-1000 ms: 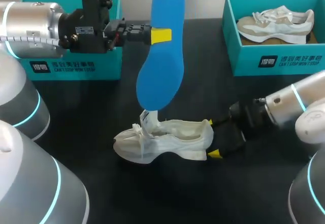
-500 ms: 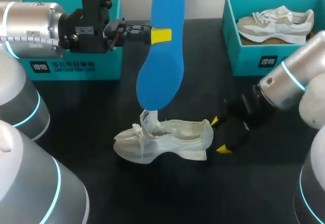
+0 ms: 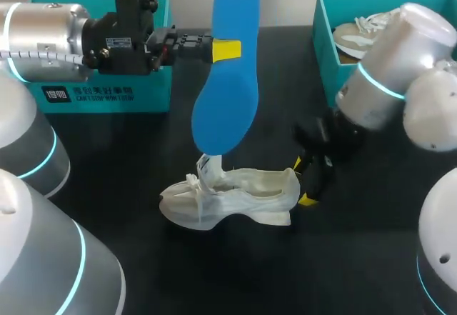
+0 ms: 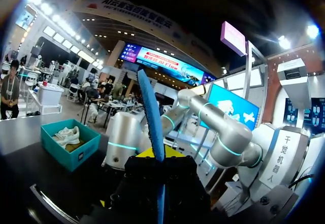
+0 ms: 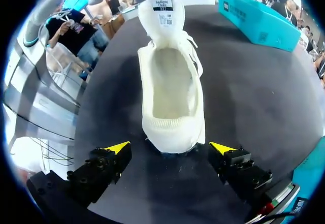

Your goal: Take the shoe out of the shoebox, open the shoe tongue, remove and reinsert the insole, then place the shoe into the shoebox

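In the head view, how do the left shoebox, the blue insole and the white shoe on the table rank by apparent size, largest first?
1. Left shoebox, largest, though the left arm hides part of it.
2-3. Blue insole and white shoe look about alike; the insole is held up nearer the camera, so unranked.

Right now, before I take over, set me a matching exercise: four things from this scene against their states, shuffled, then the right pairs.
1 blue insole
2 white shoe
3 right gripper
4 second shoe

A open, just behind the white shoe's heel
B lying in a teal shoebox
C on the table, tongue lifted
D clamped upright in the left gripper

Pairs: 1-D, 2-C, 3-A, 4-B
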